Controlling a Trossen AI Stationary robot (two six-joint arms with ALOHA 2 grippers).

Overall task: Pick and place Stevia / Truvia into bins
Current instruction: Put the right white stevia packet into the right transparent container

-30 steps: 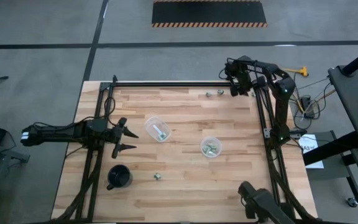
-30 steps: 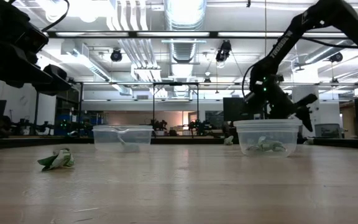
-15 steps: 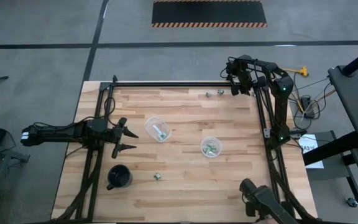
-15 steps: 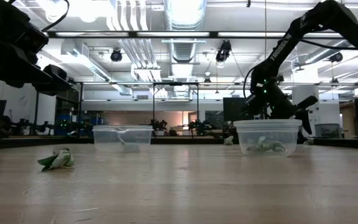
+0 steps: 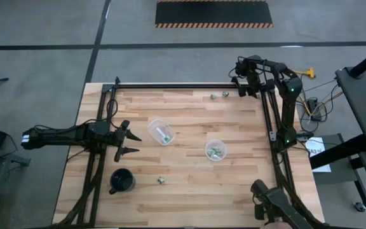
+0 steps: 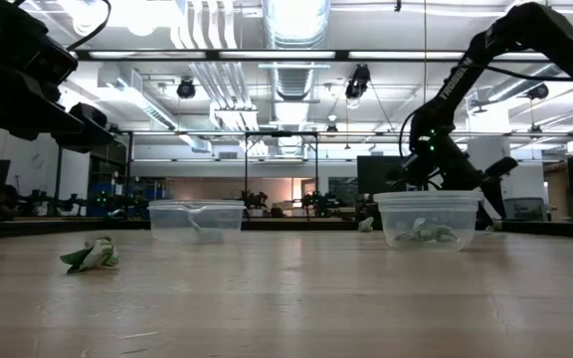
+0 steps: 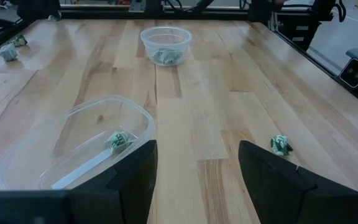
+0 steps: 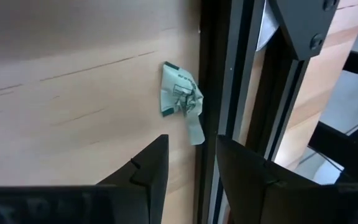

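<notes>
Two dark, matte arms of jointed segments flank a wooden table. The left gripper (image 5: 127,141) ends in two pointed black fingers (image 7: 272,180) with angular, faceted faces. The right arm (image 5: 287,95) carries a small green light on its links, and black round-headed screws (image 8: 316,42) stud its bracket.

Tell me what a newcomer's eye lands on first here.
Two clear bins sit mid-table, each holding green packets. The right gripper hangs at the far right corner above a crumpled packet against the black frame. The left gripper waits, open, at the left.
</notes>
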